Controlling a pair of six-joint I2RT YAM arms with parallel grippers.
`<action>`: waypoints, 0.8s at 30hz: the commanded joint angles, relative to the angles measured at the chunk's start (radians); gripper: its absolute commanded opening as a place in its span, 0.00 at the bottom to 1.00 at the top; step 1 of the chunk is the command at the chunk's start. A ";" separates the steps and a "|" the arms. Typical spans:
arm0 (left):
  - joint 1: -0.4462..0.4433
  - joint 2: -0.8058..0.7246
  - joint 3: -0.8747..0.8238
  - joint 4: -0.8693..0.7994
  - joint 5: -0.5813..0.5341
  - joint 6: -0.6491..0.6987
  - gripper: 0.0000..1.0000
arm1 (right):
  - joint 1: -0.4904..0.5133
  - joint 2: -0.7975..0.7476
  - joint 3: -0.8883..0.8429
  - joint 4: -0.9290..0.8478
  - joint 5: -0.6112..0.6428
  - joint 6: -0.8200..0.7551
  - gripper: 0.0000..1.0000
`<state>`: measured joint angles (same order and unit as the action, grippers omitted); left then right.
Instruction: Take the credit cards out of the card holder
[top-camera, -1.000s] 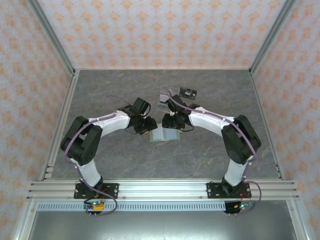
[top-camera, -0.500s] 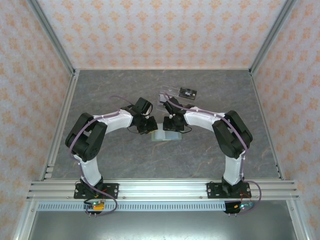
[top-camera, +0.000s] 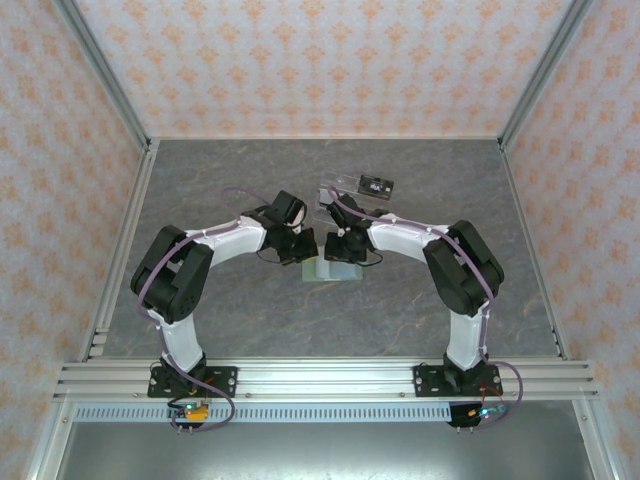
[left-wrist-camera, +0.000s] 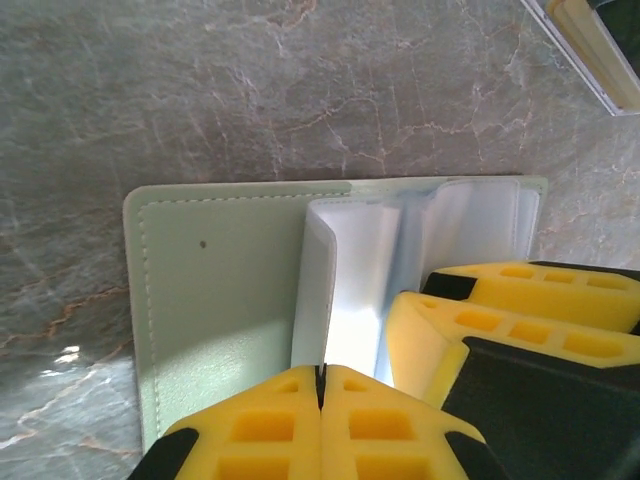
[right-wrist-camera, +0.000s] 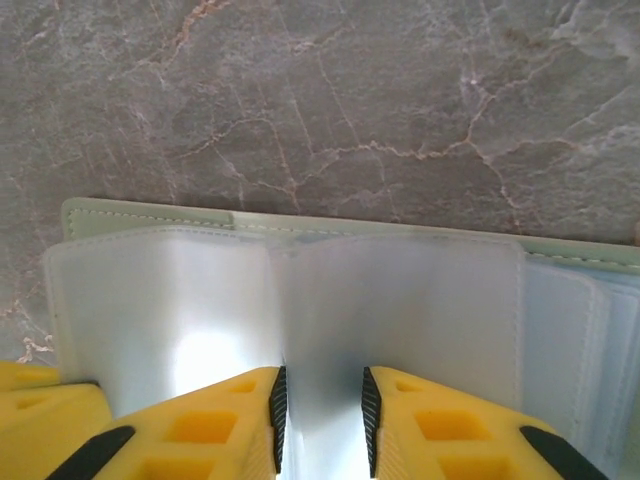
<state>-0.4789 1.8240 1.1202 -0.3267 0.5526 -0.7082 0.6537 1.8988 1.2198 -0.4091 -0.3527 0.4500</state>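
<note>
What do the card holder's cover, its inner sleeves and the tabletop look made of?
Card holder cover: matte sage-green faux leather or similar, stitched along the edge. Inner sleeves: translucent, glossy soft plastic, showing glare. Tabletop: grey marble-pattern surface, veined; stone or laminate unclear.

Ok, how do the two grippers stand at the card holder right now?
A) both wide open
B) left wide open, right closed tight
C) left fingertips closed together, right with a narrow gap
C: the left gripper has its yellow fingertips touching at the foot of a raised clear sleeve of the open card holder, while the right gripper shows a narrow gap between its fingertips.
</note>
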 joint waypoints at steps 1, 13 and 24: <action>0.035 -0.059 0.029 -0.104 -0.082 0.080 0.00 | -0.002 -0.077 -0.022 0.057 -0.030 0.023 0.32; 0.105 -0.166 0.047 -0.213 -0.185 0.136 0.66 | -0.040 -0.397 -0.112 0.106 0.319 -0.072 0.65; 0.212 -0.436 0.042 -0.330 -0.606 0.236 1.00 | -0.216 -0.618 -0.218 0.131 0.741 -0.277 0.99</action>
<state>-0.2829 1.4551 1.1542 -0.6029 0.1398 -0.5144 0.4744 1.3376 1.0340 -0.3031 0.2218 0.2424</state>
